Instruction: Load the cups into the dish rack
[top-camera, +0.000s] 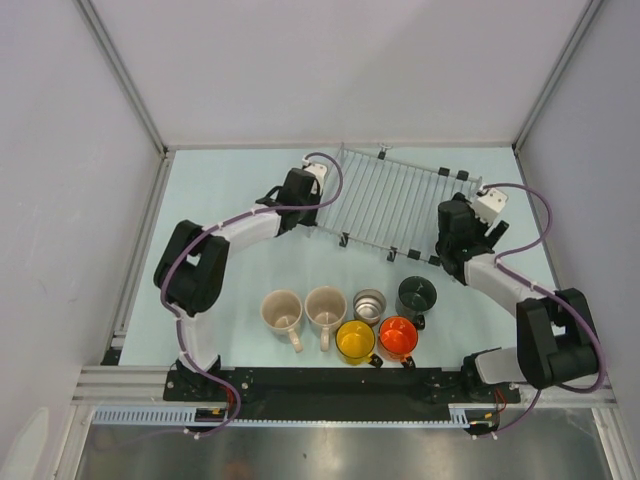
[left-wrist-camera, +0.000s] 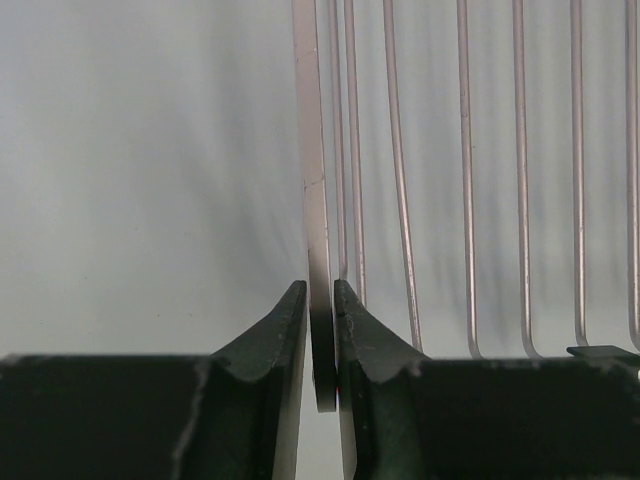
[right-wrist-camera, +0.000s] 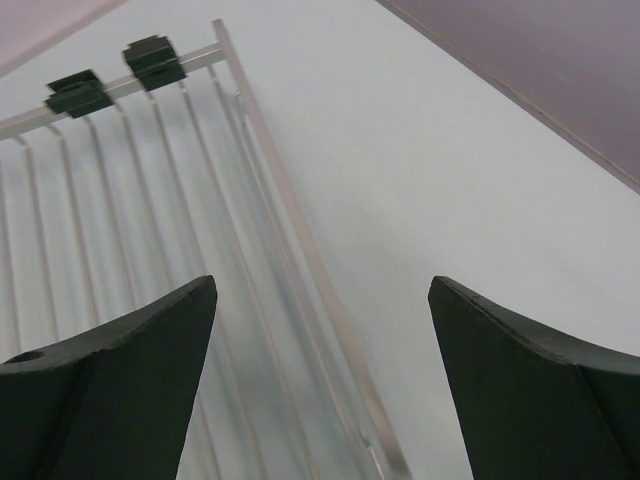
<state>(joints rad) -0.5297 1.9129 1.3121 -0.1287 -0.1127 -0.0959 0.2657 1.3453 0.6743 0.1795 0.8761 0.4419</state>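
The dish rack (top-camera: 395, 200) lies flat at the back of the table. My left gripper (top-camera: 318, 192) is at its left edge. In the left wrist view this gripper (left-wrist-camera: 320, 290) is shut on the rack's flat edge bar (left-wrist-camera: 312, 150). My right gripper (top-camera: 450, 235) hovers at the rack's right end. In the right wrist view it (right-wrist-camera: 323, 285) is open, and the rack's edge rail (right-wrist-camera: 290, 210) runs between its fingers without touching them. Near the front stand two cream cups (top-camera: 282, 311) (top-camera: 325, 306), a steel cup (top-camera: 369, 305), a dark cup (top-camera: 416, 295), a yellow cup (top-camera: 355, 341) and an orange cup (top-camera: 398, 337).
White walls with metal frame rails (top-camera: 140, 230) enclose the pale table. Black foot clips (right-wrist-camera: 152, 58) sit on the rack's far rail. The arm bases stand on the front rail (top-camera: 330, 380).
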